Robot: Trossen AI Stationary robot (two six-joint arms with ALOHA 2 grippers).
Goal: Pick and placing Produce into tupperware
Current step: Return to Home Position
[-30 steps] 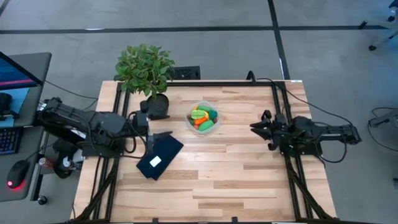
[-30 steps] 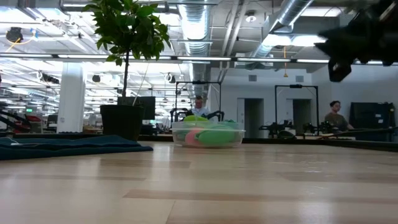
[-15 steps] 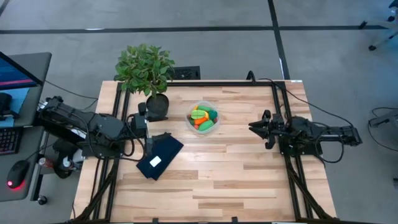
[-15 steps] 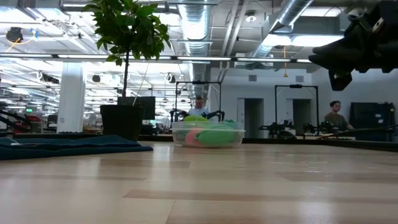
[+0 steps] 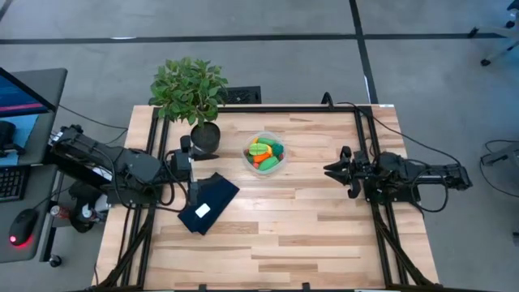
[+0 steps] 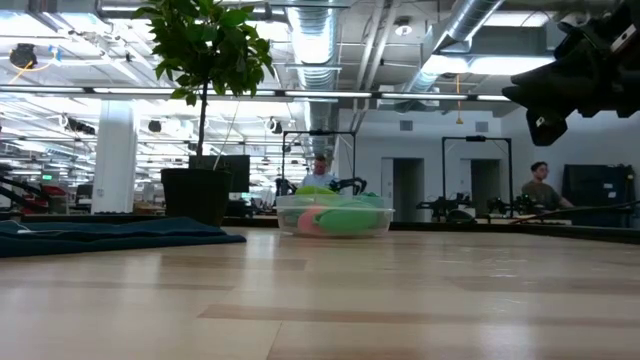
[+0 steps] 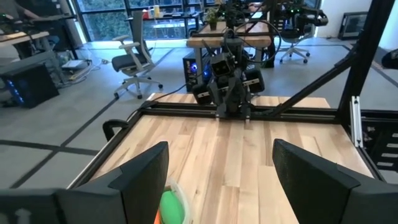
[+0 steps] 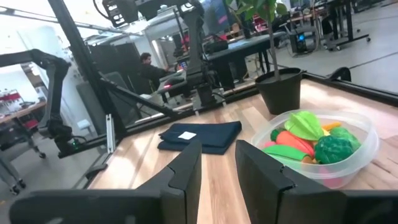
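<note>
- Right wrist view: the right gripper [image 8: 219,149] hangs over the bare table [image 8: 205,186], its fingers only a little parted and nothing between them.
- The left gripper [image 7: 221,149], beside the plant pot on the other side, is spread wide and is just as empty.
- The tub [image 8: 365,158] stands ahead of the right gripper and well apart from it. From above it sits between the two grippers and touches neither.
- The toy produce [image 8: 297,142] lies heaped inside the tub: green pieces on top, orange under them, a bit of pink low down.
- The picking looks finished. The high view shows no loose piece anywhere on the boards.
- Beyond the tub there is only the potted plant [image 5: 190,89] and a dark folded cloth [image 5: 208,204] (with a white label), and neither belongs in the tub.
- By my reckoning, all that remains is for both arms to settle at rest.
</note>
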